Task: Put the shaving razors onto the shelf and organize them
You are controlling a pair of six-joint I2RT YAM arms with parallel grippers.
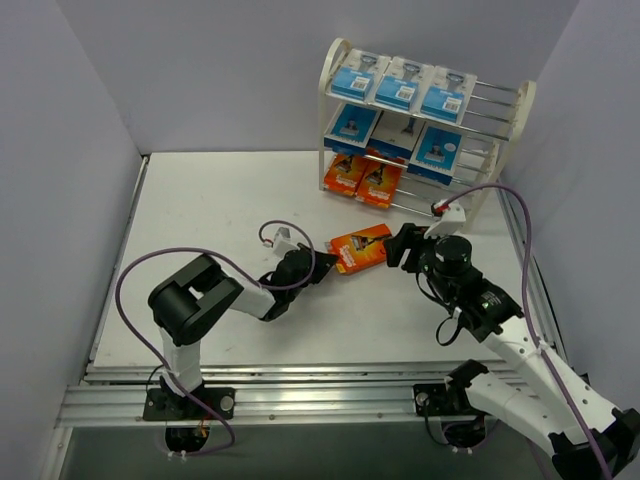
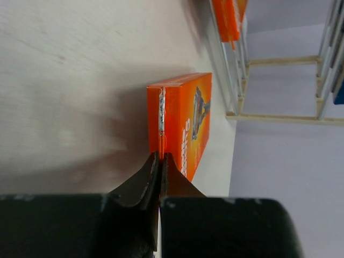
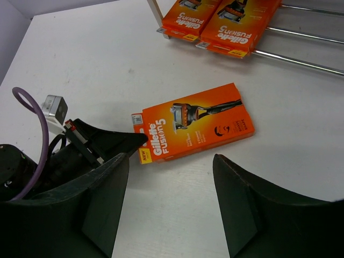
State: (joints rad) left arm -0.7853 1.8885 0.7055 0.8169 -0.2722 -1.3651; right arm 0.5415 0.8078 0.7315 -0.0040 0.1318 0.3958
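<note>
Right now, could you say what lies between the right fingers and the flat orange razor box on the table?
Just bare white tabletop separates the right fingers from the orange box, in the right wrist view.

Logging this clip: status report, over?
Left gripper shut, tips at end flap of orange box. Right gripper open near it. Box flat on table, short of shelf. Nothing between.

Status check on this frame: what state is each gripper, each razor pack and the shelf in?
Loose orange box: flat on the table, face up.
Left gripper: shut, tips against the box's end.
Right gripper: open, empty, by the box's other end.
Two shelved orange boxes: side by side on bottom tier.
Blue packs: on top and middle tiers.
Shelf: upright.
</note>
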